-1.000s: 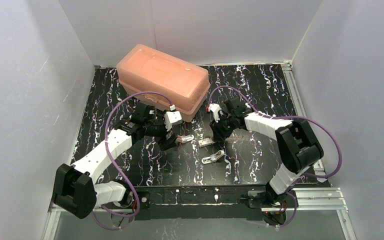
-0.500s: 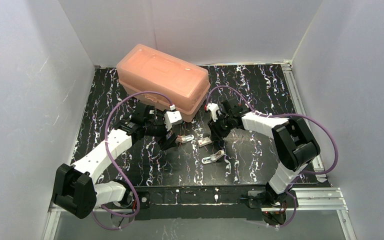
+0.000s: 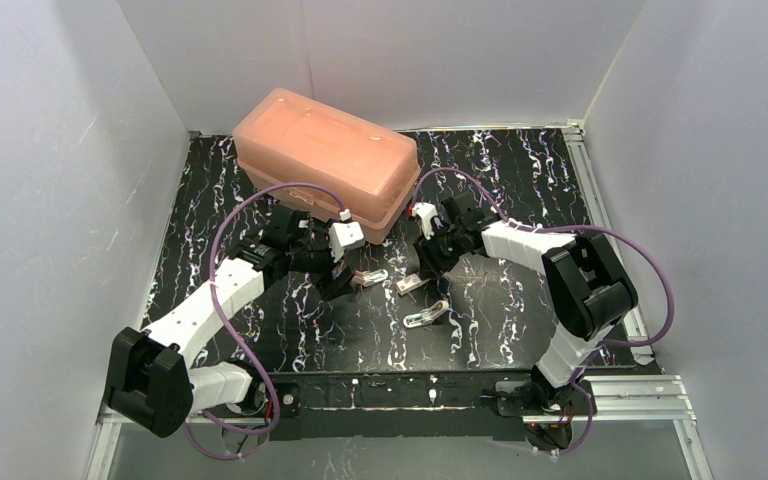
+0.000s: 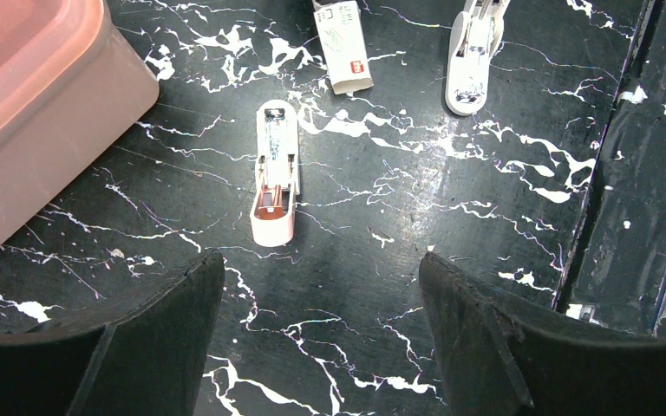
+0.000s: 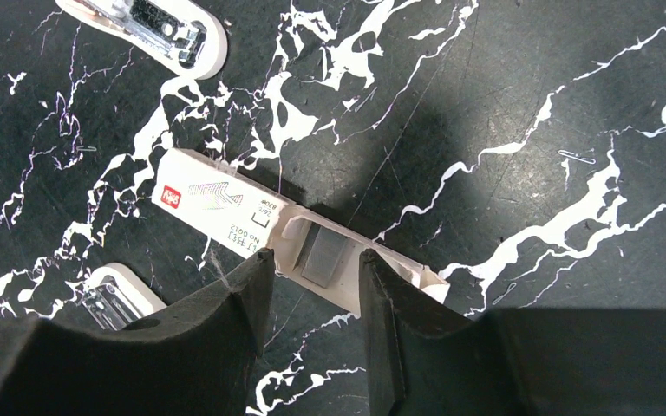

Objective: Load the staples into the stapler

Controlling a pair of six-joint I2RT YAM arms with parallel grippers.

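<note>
Two staplers lie opened on the black marbled table. The pinkish one has its staple channel facing up. The white one lies nearer the front. Between them is the small white staple box with its tray pulled out and a grey strip of staples showing. My right gripper is open, its fingertips astride the tray end just above the strip. My left gripper is open and empty, just left of the pinkish one.
A large pink plastic box with a lid stands at the back left, close behind the left arm; its corner shows in the left wrist view. White walls close in the table on three sides. A metal rail runs along the right edge.
The right gripper has shifted slightly left and back over the staple box. The left arm and the staplers have not moved.
</note>
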